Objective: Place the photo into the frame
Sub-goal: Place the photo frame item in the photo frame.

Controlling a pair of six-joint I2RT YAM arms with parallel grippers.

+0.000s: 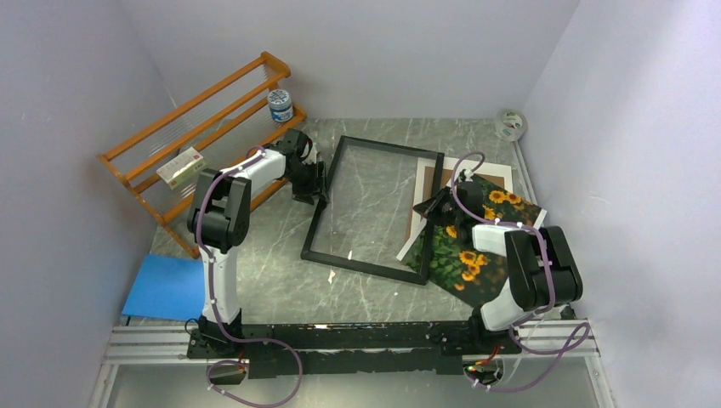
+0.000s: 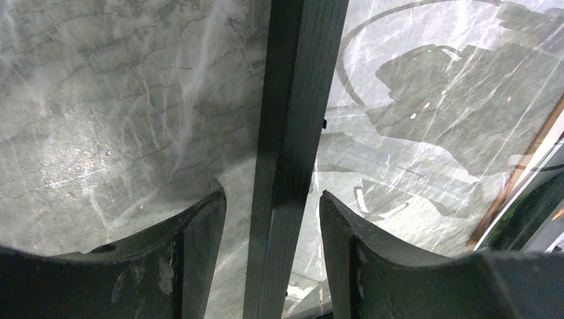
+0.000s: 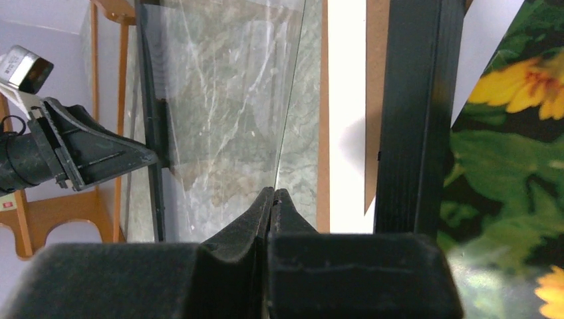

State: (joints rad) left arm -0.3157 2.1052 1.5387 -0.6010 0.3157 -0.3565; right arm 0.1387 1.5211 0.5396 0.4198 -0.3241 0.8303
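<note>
My left tool [image 2: 273, 199] is spread astride a bar of the frame [image 2: 299, 80], my right tool [image 3: 273, 193] pressed together at the glass pane's [image 3: 226, 100] edge, the photo [image 1: 463, 255] lying outside.

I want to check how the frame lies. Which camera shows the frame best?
Top external: the whole frame shows, all four bars. Left wrist shows one bar close up; right wrist, parts of two bars.
</note>
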